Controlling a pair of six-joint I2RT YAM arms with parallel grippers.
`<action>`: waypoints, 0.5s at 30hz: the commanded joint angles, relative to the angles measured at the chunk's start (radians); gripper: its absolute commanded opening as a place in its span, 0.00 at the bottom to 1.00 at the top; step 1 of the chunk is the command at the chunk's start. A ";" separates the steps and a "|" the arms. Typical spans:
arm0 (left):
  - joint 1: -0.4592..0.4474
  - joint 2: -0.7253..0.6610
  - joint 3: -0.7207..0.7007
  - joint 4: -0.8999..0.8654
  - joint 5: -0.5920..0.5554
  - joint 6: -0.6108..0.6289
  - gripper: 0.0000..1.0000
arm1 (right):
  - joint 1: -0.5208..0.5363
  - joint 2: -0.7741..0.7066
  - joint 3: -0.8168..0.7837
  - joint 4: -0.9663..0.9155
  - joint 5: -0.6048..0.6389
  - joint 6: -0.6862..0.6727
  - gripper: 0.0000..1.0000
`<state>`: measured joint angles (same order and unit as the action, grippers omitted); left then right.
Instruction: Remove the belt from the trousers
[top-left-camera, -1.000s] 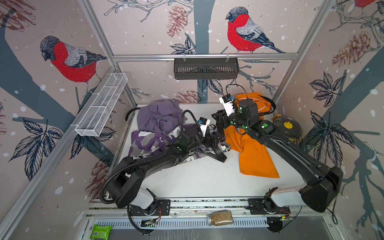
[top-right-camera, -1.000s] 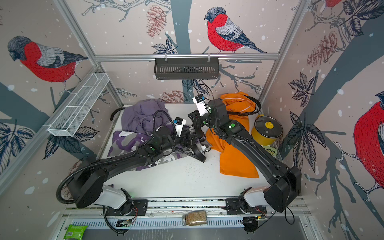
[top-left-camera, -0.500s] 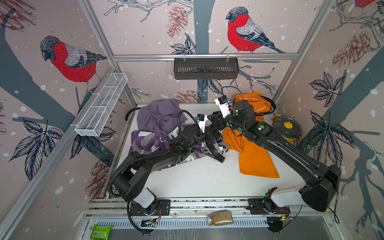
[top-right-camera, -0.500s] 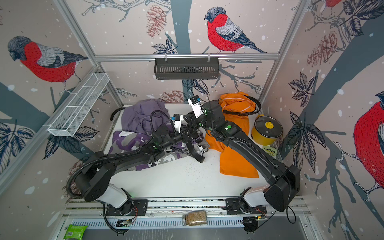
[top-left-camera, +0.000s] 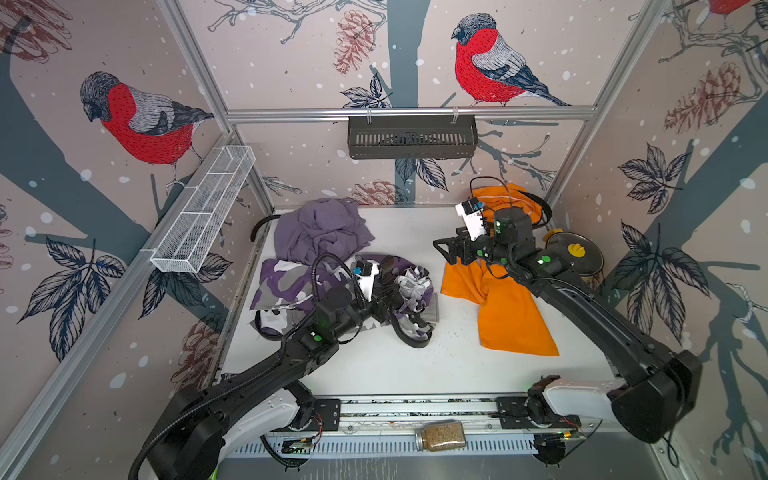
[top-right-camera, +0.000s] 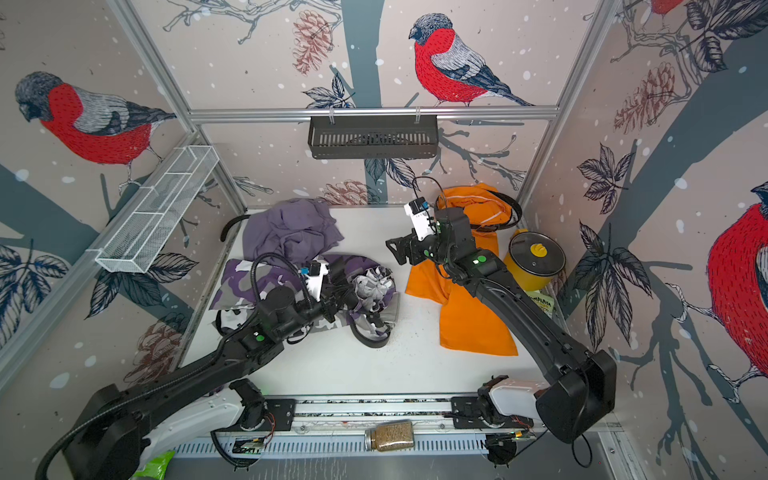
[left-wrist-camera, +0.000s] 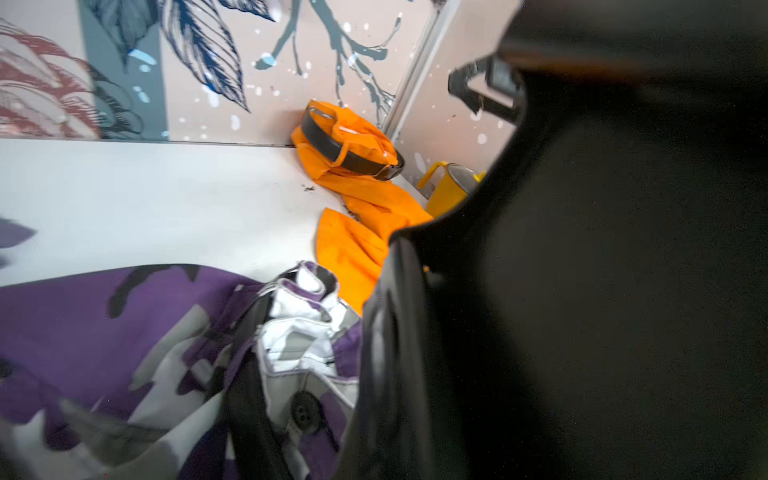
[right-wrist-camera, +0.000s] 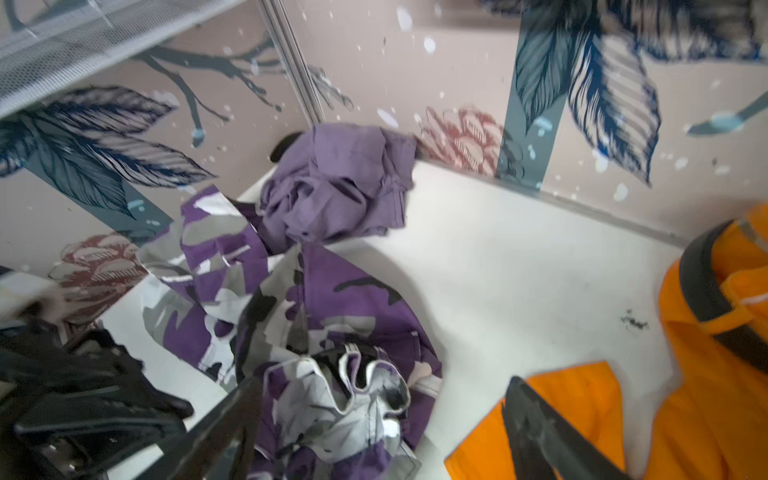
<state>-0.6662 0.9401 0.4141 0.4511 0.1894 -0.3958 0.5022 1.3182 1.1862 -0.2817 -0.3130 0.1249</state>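
White table (top-left-camera: 374, 365) carrying three pairs: orange trousers (top-left-camera: 507, 316) at 2 o'clock, camouflage trousers (top-left-camera: 286, 282) at 9, lilac trousers (top-left-camera: 320, 232) at 11. Black belt (top-left-camera: 409, 340) looping out of the camouflage waist toward 5. Left jaws clenched at that bunched waist, catch impossible to tell. Right jaws spread wide, empty, hovering by the orange trousers' 9 o'clock edge.

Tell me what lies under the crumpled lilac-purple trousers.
A black belt end curves out from beneath the crumpled lilac-purple trousers; the rest of it is hidden by the cloth.
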 joint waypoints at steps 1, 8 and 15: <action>0.025 -0.050 -0.030 -0.090 -0.095 0.027 0.00 | -0.002 0.069 -0.050 0.003 0.018 -0.014 0.87; 0.033 -0.041 -0.017 -0.080 -0.113 0.024 0.00 | 0.075 0.286 -0.059 -0.002 0.049 0.004 0.75; 0.036 -0.031 -0.006 -0.072 -0.094 0.023 0.00 | 0.139 0.478 0.057 -0.076 0.154 -0.020 0.70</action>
<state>-0.6342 0.9073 0.3973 0.3702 0.1055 -0.3855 0.6281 1.7447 1.2045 -0.3130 -0.2386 0.1265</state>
